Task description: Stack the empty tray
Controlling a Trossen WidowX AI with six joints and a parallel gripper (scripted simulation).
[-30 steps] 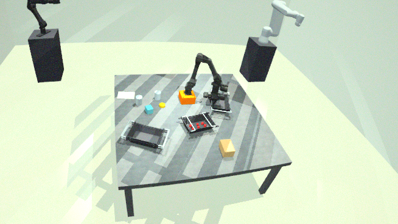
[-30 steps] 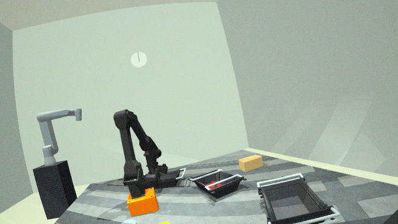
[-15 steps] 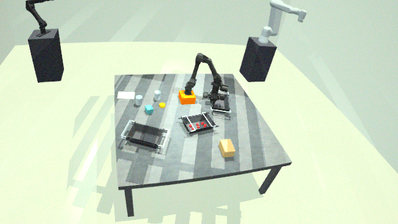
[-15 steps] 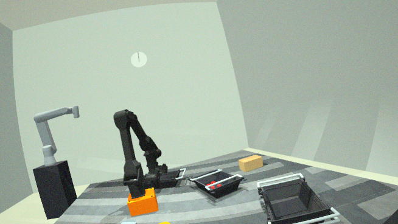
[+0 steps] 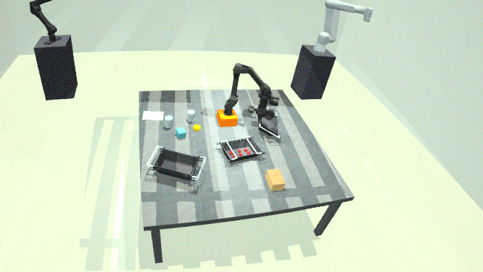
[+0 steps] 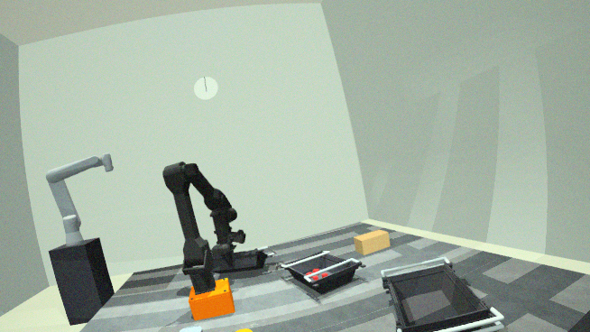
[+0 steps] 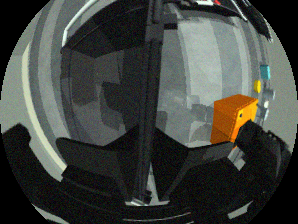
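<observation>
The loaded tray (image 5: 244, 159) (image 6: 331, 282) stands mid-table with small red blocks (image 5: 239, 151) (image 6: 325, 275) inside. Its two white wire bars lie across its top, one bar (image 5: 255, 145) (image 6: 333, 269) nearer the right end in the top view. The empty black tray (image 5: 270, 126) (image 6: 251, 261) (image 7: 152, 62) is beside the arm, behind and right of the loaded one in the top view. My gripper (image 5: 263, 114) (image 6: 228, 262) (image 7: 144, 127) points down and is shut on its long side wall. That tray looks tilted; whether it touches the table I cannot tell.
A larger empty tray (image 5: 177, 174) (image 6: 399, 303) with white bars stands front left. A tan block (image 5: 275, 179) (image 6: 372, 242) is front right. The orange arm base (image 5: 227, 119) (image 6: 212, 307) (image 7: 230, 117) is close. A cyan cube (image 5: 181, 133), yellow disc (image 5: 196, 128) and two pale cups stand left.
</observation>
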